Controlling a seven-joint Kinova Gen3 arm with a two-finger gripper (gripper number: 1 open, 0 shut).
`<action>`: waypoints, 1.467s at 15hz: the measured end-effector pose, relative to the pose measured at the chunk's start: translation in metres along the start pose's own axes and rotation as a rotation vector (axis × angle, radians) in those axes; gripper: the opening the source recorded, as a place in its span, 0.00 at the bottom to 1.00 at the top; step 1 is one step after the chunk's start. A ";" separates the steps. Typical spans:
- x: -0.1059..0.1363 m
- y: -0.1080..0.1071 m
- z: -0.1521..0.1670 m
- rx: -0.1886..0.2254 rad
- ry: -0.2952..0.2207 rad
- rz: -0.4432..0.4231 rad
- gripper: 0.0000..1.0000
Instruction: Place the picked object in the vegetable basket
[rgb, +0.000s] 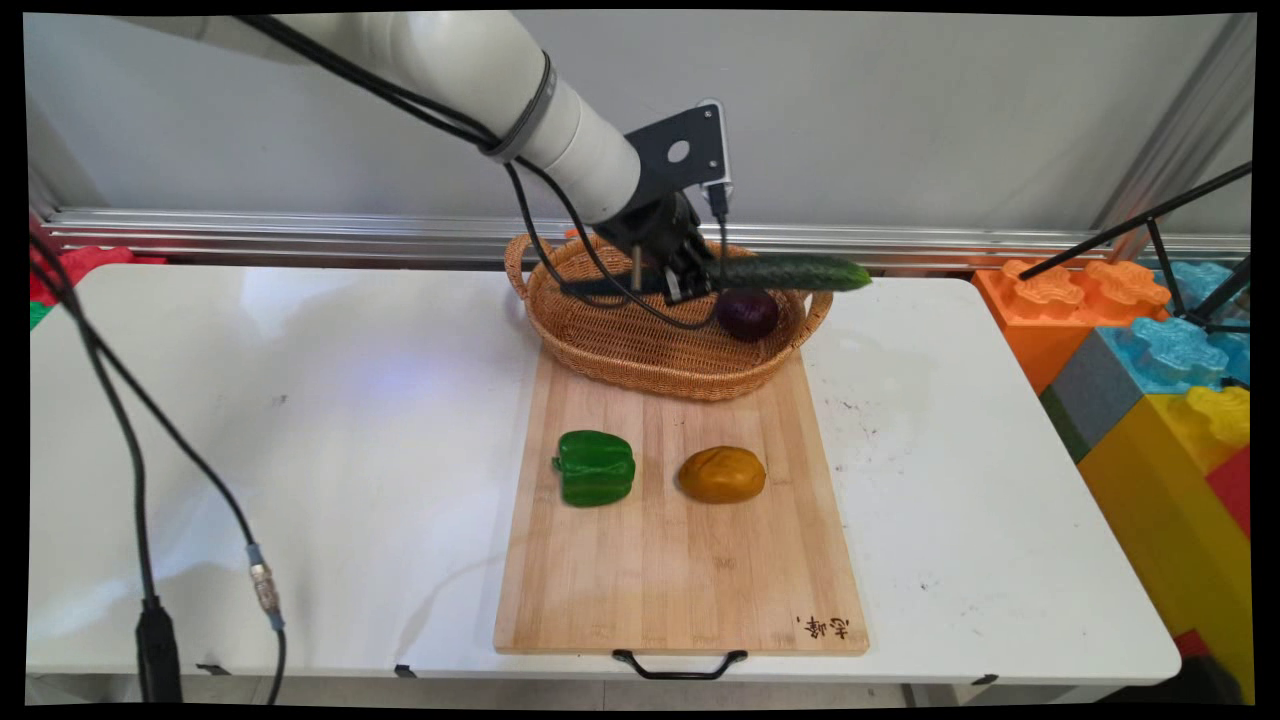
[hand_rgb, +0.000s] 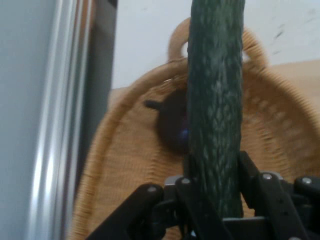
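Above the wicker basket, the hand is clamped on a cucumber held level, its free end past the basket's 3 o'clock rim. A purple onion lies in the basket beneath. At 6 o'clock, the cutting board carries a green pepper and potato, apart. The counter lies open on both sides.

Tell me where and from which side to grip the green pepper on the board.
Grip the green pepper across its blocky middle, from straight above. It lies on the cutting board, apart from the brown potato, so both sides are open. Its lobed skin may slip.
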 end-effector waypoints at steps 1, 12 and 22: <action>-0.008 -0.011 0.009 0.007 -0.004 0.055 0.00; -0.043 -0.072 0.064 0.026 -0.013 0.373 0.00; -0.075 -0.084 0.095 -0.034 -0.052 0.400 0.00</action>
